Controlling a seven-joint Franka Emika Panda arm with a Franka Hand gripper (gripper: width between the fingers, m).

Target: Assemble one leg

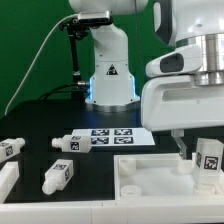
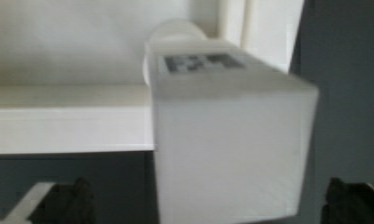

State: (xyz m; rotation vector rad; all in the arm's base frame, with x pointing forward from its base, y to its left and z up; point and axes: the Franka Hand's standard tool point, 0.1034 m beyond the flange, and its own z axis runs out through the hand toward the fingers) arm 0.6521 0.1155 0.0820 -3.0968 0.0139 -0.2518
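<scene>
A white leg (image 1: 208, 160) with a black-and-white tag stands upright at the exterior view's right end of the white tabletop piece (image 1: 150, 178). My gripper (image 1: 203, 150) hangs over it with the jaws open and the leg between them. One finger (image 1: 180, 148) stands clearly apart from the leg. In the wrist view the leg (image 2: 228, 130) fills the middle, and there is a gap between it and the dark fingertips (image 2: 59, 202) on either side. The tabletop piece (image 2: 59, 110) shows behind it.
Three more legs lie on the black table at the exterior view's left: one at the far left (image 1: 10, 148), one near the marker board (image 1: 68, 142), one nearer the front (image 1: 57, 175). The marker board (image 1: 110, 137) lies in front of the robot base (image 1: 110, 75).
</scene>
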